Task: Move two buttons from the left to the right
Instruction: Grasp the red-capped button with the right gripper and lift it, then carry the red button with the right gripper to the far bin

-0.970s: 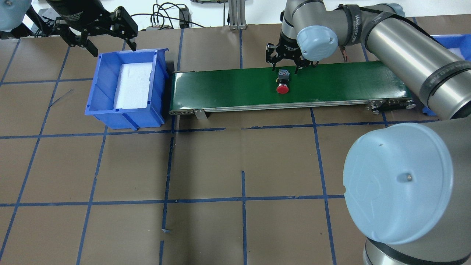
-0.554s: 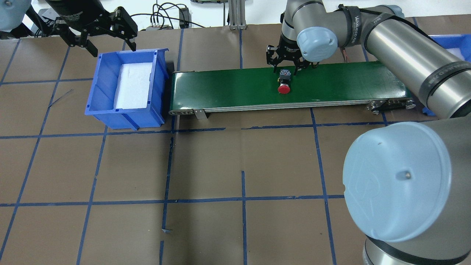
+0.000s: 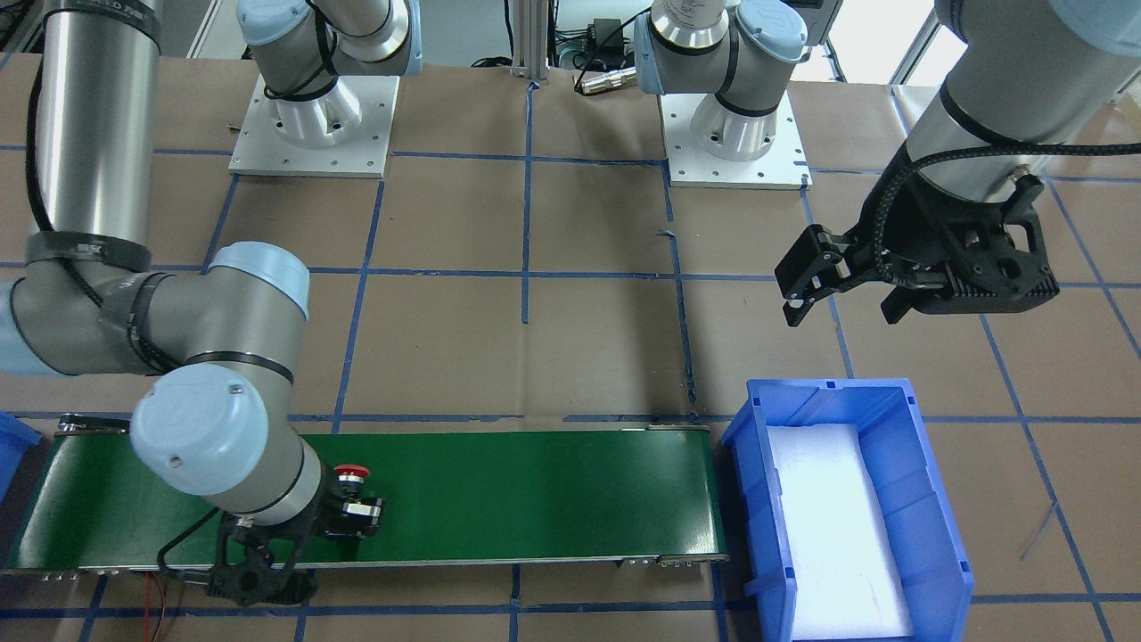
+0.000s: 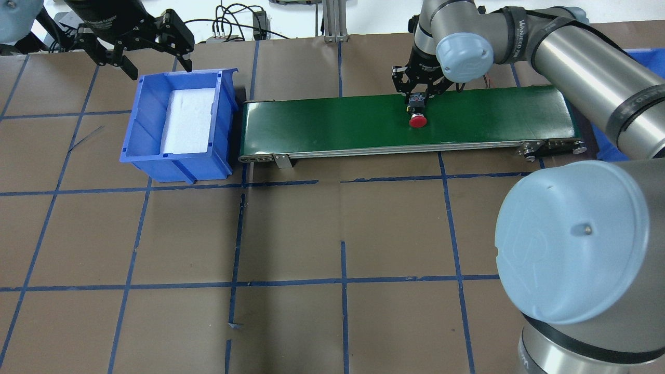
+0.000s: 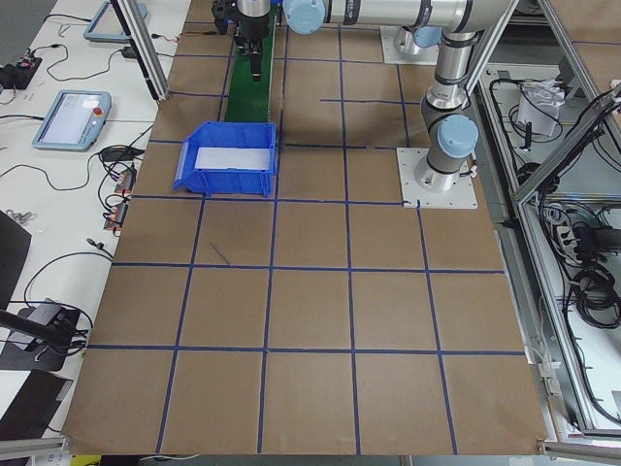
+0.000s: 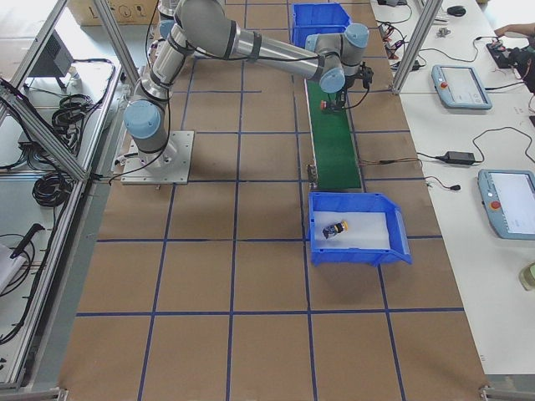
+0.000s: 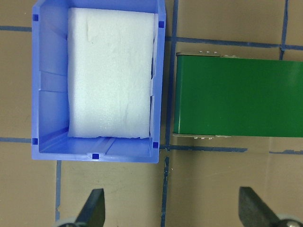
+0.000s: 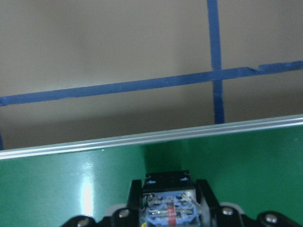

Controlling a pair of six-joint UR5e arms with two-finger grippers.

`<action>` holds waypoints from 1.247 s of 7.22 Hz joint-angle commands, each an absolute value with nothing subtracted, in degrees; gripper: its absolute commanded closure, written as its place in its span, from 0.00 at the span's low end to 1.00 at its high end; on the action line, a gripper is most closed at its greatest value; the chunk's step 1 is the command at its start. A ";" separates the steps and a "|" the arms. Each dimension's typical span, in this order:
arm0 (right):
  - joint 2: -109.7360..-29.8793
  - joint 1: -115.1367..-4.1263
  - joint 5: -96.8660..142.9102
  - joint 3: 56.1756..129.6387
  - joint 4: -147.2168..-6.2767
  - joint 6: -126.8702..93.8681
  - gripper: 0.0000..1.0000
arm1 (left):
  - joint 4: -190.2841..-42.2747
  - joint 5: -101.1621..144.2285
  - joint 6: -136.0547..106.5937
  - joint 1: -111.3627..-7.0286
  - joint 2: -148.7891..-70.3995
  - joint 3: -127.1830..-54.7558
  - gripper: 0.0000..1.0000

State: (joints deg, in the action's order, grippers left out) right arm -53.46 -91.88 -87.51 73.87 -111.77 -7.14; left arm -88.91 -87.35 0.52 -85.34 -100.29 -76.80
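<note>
Overhead from behind, front view facing back, both showing conveyor (image 4: pixel 322 122)

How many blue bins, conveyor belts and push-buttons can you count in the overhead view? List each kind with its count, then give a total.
Blue bins: 2, the left bin and the right bin, which is partly hidden by the arm
Green conveyor belt: 1
Push-buttons: 1, the red button
Total: 4

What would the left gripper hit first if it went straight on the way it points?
Probably the brown paper-covered table, just outside the blue plastic bin; the left gripper hangs high above the table.
</note>
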 commanded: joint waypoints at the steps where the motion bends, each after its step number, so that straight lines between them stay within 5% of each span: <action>1: -54.14 -85.29 -87.97 69.29 -105.25 5.12 0.93 | -88.86 -87.36 0.53 -85.34 -100.28 -76.82 0.00; 9: -55.46 -59.70 -93.16 58.99 -95.99 46.56 0.93 | -88.95 -87.54 0.53 -85.34 -100.28 -76.82 0.00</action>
